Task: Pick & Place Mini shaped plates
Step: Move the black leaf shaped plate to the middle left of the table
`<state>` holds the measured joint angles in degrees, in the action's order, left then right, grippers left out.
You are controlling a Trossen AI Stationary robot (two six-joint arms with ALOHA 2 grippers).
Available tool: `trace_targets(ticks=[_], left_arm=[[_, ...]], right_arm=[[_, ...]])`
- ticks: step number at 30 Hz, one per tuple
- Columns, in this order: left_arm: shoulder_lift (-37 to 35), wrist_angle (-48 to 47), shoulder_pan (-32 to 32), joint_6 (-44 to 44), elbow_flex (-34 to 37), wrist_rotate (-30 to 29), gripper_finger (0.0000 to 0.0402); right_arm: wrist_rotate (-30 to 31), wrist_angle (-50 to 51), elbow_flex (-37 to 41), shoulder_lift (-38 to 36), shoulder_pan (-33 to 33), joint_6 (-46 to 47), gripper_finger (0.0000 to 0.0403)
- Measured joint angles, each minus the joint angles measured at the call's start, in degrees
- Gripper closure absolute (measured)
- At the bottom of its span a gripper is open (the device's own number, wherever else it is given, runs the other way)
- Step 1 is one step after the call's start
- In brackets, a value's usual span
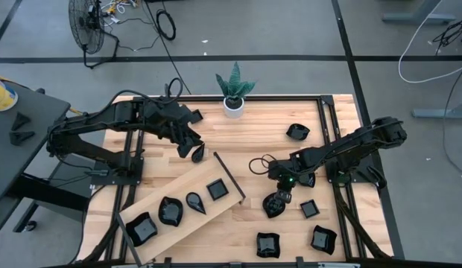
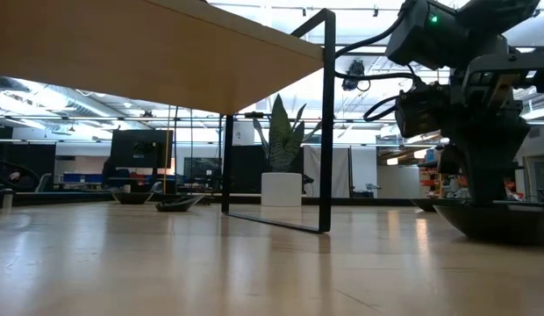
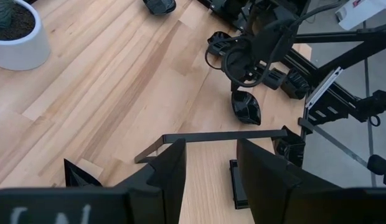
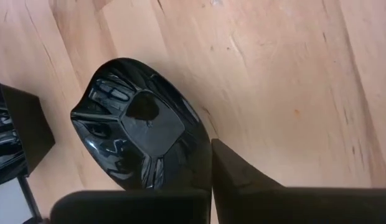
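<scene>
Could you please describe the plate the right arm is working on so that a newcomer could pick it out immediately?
Start at the white pot with the plant on the table's far edge, then go to the near right part of the wooden table, where loose black plates lie. It is the leaf-shaped plate whose rim is pinched by the right tool; the small square plate beside it lies untouched.

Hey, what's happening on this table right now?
The right robot arm is moving small black plates onto a wooden board, where four already sit. The right gripper has its fingers shut on the rim of a black leaf plate on the table. The left gripper hovers near the board's far end, holding nothing.
</scene>
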<state>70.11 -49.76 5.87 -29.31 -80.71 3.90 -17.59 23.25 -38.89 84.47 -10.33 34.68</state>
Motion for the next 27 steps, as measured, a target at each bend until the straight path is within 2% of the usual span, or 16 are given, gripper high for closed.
trace_targets(ticks=[9, 20, 27], left_arm=[[0.0, 0.0, 0.0, -0.05, 0.0, 0.5, 0.0255], [0.0, 0.02, 0.01, -0.03, 0.0, 0.48, 0.0255], [0.0, 0.03, 0.0, -0.01, 0.0, 0.46, 0.0255]], right_arm=[[0.66, 0.28, 0.0, -4.29, 2.51, 3.65, 0.0402], [4.99, 2.0, 0.0, -10.67, 12.44, 7.0, 0.0403], [8.69, -5.85, 0.0, -10.67, 18.92, 15.94, 0.0403]])
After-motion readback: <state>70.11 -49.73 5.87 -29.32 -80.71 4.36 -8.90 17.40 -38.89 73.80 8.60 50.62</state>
